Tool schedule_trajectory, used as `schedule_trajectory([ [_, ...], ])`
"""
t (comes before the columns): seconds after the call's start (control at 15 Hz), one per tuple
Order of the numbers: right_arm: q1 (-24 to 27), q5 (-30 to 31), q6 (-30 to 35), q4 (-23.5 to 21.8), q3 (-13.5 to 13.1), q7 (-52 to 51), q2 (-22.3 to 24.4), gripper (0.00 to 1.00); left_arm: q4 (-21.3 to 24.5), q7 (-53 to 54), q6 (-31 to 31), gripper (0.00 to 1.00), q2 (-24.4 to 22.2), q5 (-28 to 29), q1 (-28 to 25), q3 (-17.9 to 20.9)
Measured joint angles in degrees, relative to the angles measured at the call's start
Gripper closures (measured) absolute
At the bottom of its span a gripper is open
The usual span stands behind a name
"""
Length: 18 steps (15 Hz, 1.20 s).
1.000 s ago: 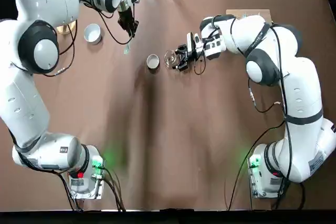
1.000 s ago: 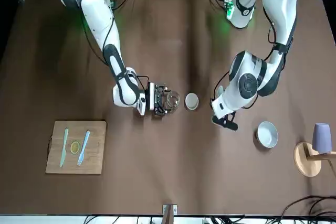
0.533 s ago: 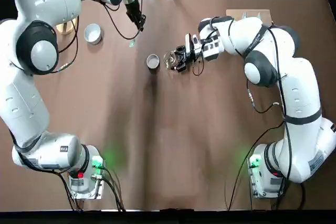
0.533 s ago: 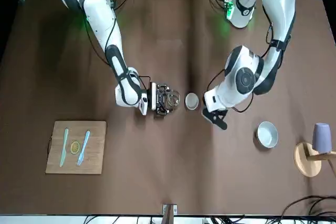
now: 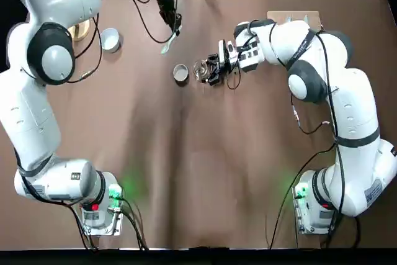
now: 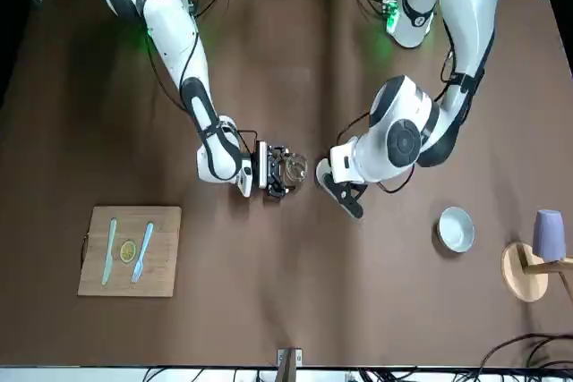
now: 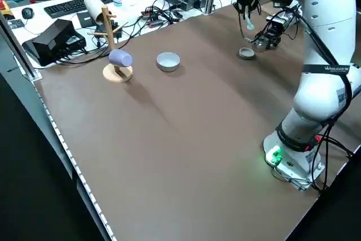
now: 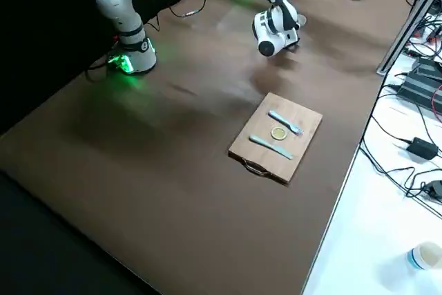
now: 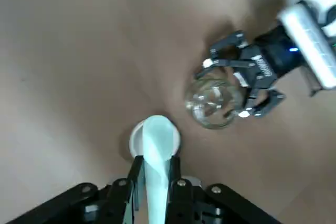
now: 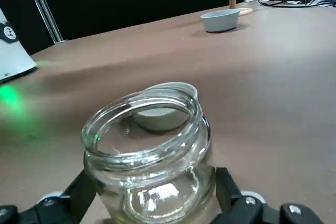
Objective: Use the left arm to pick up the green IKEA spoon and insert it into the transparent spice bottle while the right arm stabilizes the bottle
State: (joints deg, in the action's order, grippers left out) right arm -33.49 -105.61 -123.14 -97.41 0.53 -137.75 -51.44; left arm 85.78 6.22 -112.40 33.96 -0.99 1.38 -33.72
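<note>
1. pinching the green spoon (image 9: pixel 157 145), the left hand (image 9: pixel 156 174) hangs above the counter (image 5: pixel 205 153), near the small grey cup (image 5: pixel 180 74).
2. the right hand (image 10: pixel 152 195) grips the clear bottle (image 10: pixel 149 156) between its fingers.

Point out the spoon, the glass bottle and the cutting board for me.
Green spoon (image 9: pixel 158 139): left wrist view, on its bowl.
Spice bottle (image 10: pixel 157 195): right wrist view, on its glass body.
Cutting board (image 6: pixel 163 266): front view, on bare wood beside the fork.
</note>
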Motion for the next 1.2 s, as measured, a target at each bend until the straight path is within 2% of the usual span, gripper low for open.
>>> schedule_trajectory([
  [0.13, 0.0, 0.0, 0.0, 0.0, 0.0, 0.0, 0.0, 0.0, -1.5, 6.1, 0.5, 0.78, 1.3, -6.8, -0.7, -0.2],
  [0.2, 0.0, 0.0, 0.0, 0.0, 0.0, 0.0, 0.0, 0.0, -1.8, 14.2, 0.6, 0.78, 2.3, -13.9, -2.7, -0.2],
  [0.47, 0.0, 0.0, 0.0, 0.0, 0.0, 0.0, 0.0, 0.0, -2.0, 27.0, 0.1, 0.78, 4.5, -24.8, -5.9, -0.3],
  [0.67, 0.0, 0.0, 0.0, 0.0, 0.0, 0.0, 0.0, 0.0, -2.2, 30.5, -0.3, 0.78, 5.4, -34.4, -6.7, -0.3],
  [1.2, 0.0, 0.0, 0.0, 0.1, -0.1, 0.0, 0.0, 0.0, -2.4, 34.3, -1.7, 0.78, 7.5, -40.8, -7.3, -0.2],
])
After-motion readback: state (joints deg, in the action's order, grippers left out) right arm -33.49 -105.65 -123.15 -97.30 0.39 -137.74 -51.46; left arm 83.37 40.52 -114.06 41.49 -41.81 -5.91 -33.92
